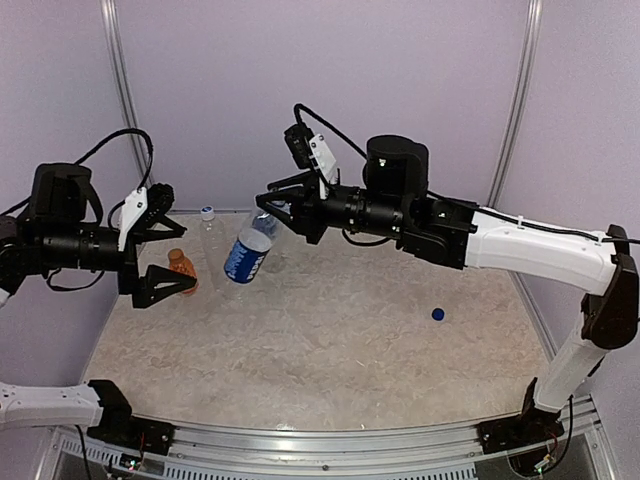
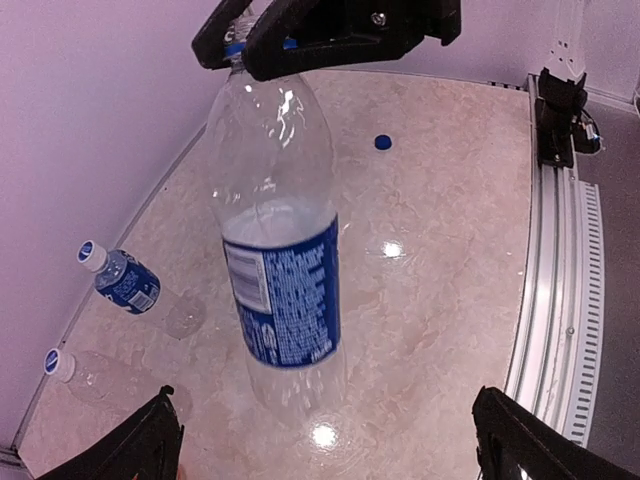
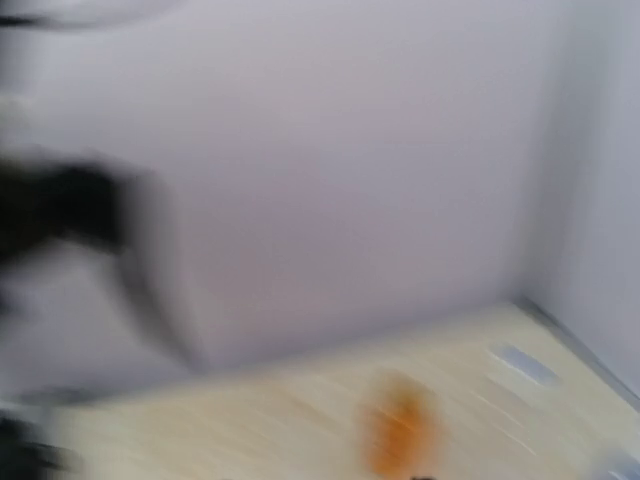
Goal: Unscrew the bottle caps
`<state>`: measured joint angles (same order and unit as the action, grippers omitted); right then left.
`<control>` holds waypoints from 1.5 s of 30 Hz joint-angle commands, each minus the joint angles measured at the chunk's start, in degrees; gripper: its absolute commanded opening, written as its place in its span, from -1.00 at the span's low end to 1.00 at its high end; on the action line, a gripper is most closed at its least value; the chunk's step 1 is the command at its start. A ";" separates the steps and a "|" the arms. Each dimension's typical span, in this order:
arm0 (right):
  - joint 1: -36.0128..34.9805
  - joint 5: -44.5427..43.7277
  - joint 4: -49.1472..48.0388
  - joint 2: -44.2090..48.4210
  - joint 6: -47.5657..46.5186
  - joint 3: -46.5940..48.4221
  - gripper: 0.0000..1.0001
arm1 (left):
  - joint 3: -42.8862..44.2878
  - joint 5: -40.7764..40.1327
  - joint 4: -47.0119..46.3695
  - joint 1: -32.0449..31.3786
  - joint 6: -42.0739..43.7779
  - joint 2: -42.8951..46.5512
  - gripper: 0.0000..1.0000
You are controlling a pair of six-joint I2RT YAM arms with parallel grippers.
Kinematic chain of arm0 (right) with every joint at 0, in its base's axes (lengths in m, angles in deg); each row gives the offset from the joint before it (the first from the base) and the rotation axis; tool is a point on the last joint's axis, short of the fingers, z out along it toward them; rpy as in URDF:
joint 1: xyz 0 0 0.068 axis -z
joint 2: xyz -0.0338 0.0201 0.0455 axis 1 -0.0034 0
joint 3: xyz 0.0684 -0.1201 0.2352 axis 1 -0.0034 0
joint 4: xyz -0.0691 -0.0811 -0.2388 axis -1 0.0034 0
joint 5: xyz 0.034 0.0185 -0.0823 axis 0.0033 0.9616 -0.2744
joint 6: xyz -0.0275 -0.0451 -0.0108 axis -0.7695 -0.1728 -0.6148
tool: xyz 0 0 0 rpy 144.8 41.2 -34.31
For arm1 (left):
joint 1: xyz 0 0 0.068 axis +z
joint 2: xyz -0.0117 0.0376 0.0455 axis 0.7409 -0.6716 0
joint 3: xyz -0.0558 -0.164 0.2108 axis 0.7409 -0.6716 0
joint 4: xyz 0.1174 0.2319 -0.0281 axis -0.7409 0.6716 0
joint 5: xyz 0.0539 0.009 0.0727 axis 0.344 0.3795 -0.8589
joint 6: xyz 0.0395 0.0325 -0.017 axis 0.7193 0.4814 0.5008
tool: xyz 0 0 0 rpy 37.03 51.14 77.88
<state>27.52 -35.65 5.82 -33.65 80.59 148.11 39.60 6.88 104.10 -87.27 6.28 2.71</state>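
Observation:
A clear bottle with a blue label (image 1: 247, 252) (image 2: 285, 290) hangs tilted above the table. My right gripper (image 1: 270, 212) (image 2: 262, 45) is shut on its blue bottle cap (image 2: 234, 47) from the side. To the left of this bottle, my left gripper (image 1: 172, 245) (image 2: 332, 445) stands wide open, its fingertips (image 2: 150, 440) well clear of the bottle's base. A short orange bottle (image 1: 180, 268) (image 3: 400, 425) stands beside the left gripper. A second blue-labelled bottle (image 2: 125, 282) and a plain clear bottle (image 1: 213, 228) (image 2: 95, 375) stand capped near the wall. The right wrist view is blurred.
One loose blue cap (image 1: 438, 314) (image 2: 383, 142) lies on the marbled table (image 1: 330, 350) at the right. Pale walls close the back and sides. A metal rail (image 1: 330, 440) runs along the near edge by the arm bases.

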 commanded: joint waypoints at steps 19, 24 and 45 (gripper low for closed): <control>45.04 -33.79 21.26 2.06 0.08 -10.41 -1.00 | -10.94 0.93 -5.10 14.14 -14.94 12.70 0.97; 45.27 -33.24 23.32 -1.35 1.08 -9.92 -1.00 | -10.76 1.48 -5.42 14.15 -14.74 12.22 0.98; 45.30 -31.36 30.71 -4.98 -0.13 -1.69 0.86 | -10.26 2.11 -5.75 13.88 -13.71 11.04 0.98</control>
<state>72.48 -67.32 34.06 -38.44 80.79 144.20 29.21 8.41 98.98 -73.61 -7.99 13.90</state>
